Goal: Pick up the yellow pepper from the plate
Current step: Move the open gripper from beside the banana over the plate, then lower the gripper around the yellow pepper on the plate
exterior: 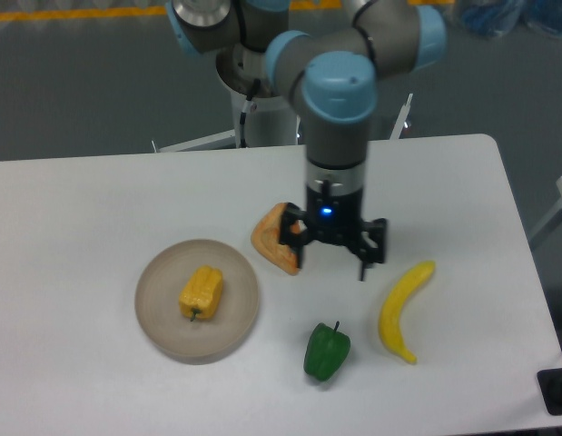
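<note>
One yellow pepper (201, 292) lies on the plate (162, 322); the hand (330, 264) hangs released, no writing legible.

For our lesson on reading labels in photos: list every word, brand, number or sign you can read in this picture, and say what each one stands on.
None: no readable text anywhere in this view.
The gripper shows only a small blue light, no lettering.
The plate, yellow pepper, green pepper, banana and orange wedge-shaped item carry no labels or stickers.
The arm's grey and blue housings show no legible brand mark.
</note>
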You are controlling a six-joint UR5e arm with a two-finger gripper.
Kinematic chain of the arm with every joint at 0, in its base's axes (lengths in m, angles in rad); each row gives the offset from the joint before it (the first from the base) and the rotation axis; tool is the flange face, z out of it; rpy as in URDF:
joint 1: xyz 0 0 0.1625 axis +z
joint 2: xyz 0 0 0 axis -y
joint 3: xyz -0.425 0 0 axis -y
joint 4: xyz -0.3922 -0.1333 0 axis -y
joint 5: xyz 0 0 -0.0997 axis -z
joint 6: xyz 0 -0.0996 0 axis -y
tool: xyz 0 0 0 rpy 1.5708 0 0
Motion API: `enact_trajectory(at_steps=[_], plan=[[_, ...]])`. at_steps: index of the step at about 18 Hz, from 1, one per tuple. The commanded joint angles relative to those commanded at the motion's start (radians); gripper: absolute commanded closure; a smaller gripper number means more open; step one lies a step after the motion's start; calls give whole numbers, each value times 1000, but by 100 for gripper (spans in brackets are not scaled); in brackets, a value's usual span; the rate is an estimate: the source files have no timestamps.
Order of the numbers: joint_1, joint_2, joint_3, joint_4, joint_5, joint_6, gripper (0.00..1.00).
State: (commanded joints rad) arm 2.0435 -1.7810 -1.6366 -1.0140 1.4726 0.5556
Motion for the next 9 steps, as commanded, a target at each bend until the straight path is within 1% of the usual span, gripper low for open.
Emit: enact_trajectory(at_steps=[1,2,3,4,6,9], plan=[[-23,-2,-9,0,0,-29,0],[-54,-8,-31,5,2,-69,0],[-69,-11,-48,15,2,-91,0],[-94,-11,-75,58,2,-120,0],[-121,-14,-120,124,2,-135,0],[-143,-24,-126,130,3,-151,0]])
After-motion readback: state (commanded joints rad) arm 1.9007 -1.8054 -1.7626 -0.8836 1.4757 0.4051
